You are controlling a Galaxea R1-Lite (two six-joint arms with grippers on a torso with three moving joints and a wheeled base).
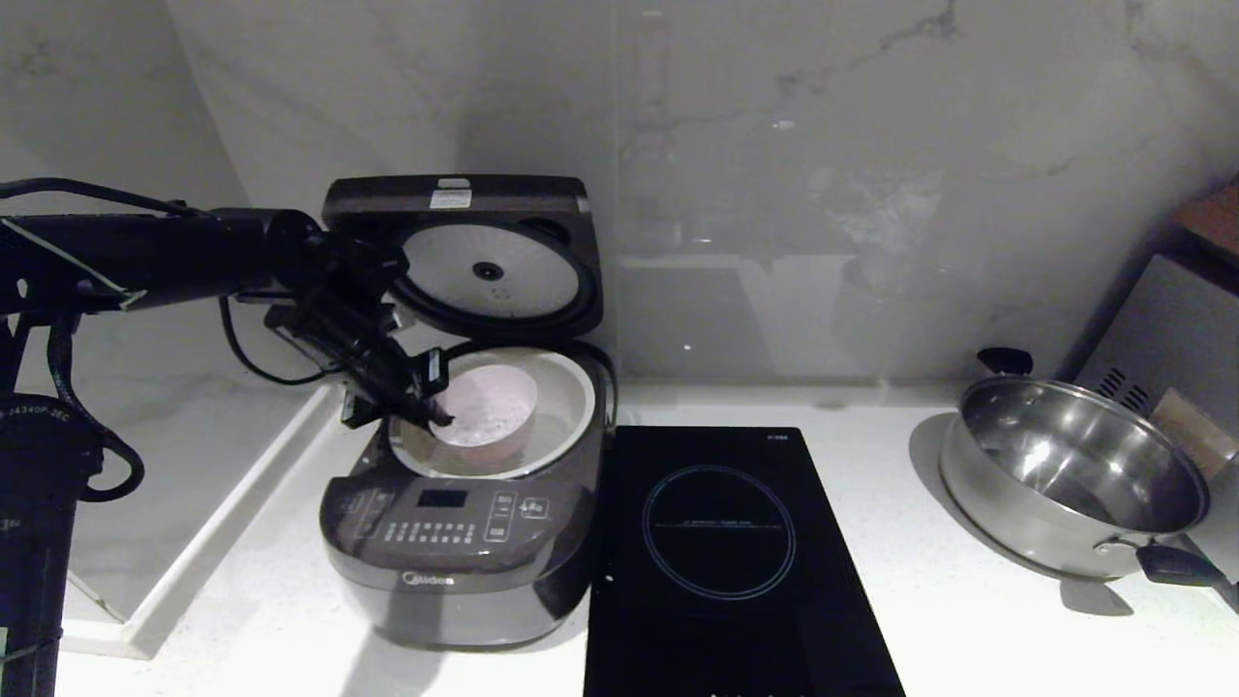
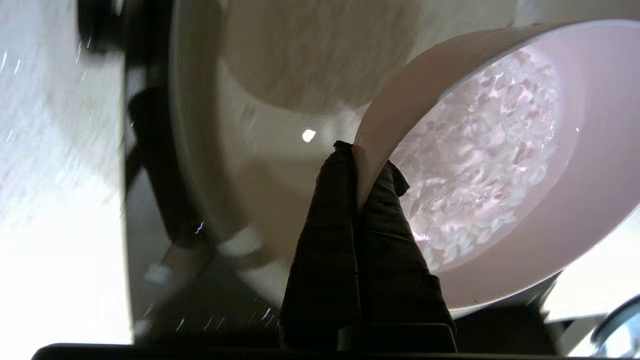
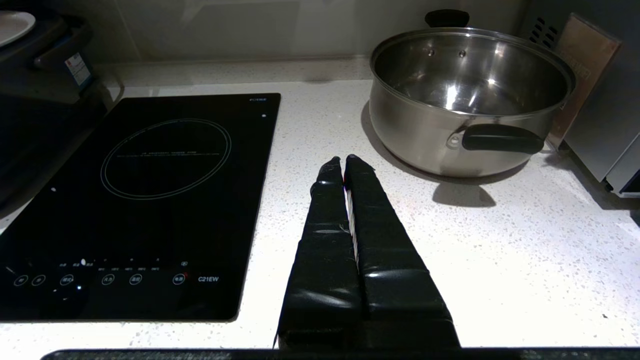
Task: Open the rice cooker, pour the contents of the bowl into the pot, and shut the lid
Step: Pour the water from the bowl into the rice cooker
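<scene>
The dark rice cooker (image 1: 455, 547) stands on the counter with its lid (image 1: 484, 257) raised upright, the silver inner plate facing me. Its white pot (image 1: 566, 397) is uncovered. My left gripper (image 1: 426, 407) is shut on the rim of the pale pink bowl (image 1: 484, 411), which hangs tilted over the pot's mouth. In the left wrist view the fingers (image 2: 325, 220) pinch the bowl (image 2: 575, 200) wall, one inside and one outside; white grains (image 2: 480, 165) cling inside it, and the pot (image 2: 240, 165) lies beyond. My right gripper (image 3: 342, 162) is shut and empty above the counter.
A black induction hob (image 1: 721, 552) lies right of the cooker. A steel pan (image 1: 1070, 474) with black handles stands at the far right, near a grey appliance (image 1: 1176, 334). A raised white ledge (image 1: 194, 503) borders the counter on the left.
</scene>
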